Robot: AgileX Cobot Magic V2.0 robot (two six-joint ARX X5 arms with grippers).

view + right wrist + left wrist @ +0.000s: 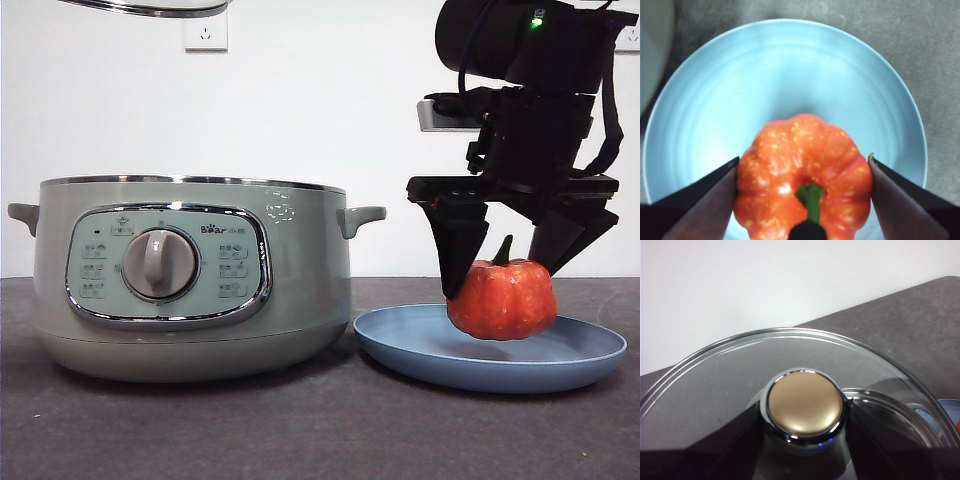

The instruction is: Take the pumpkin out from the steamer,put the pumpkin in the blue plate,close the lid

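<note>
Front view: right gripper (508,268) fingers clamp the pumpkin (502,298) over the blue plate (430,345); left wrist view: left gripper (805,440) fingers pinch the lid (730,390) knob above the steamer (190,280).

**Pumpkin over the plate, lid aloft**

We see the steamer (190,280) standing on the desk (300,430), with the blue plate (490,350) just beside it on the right in the front view. The pumpkin (502,298) hangs just above the plate's middle, between the jaws of the right gripper (510,262), which reaches down from above. We find the lid (150,8) high above the steamer, its knob (805,406) between the left gripper's jaws.
</note>
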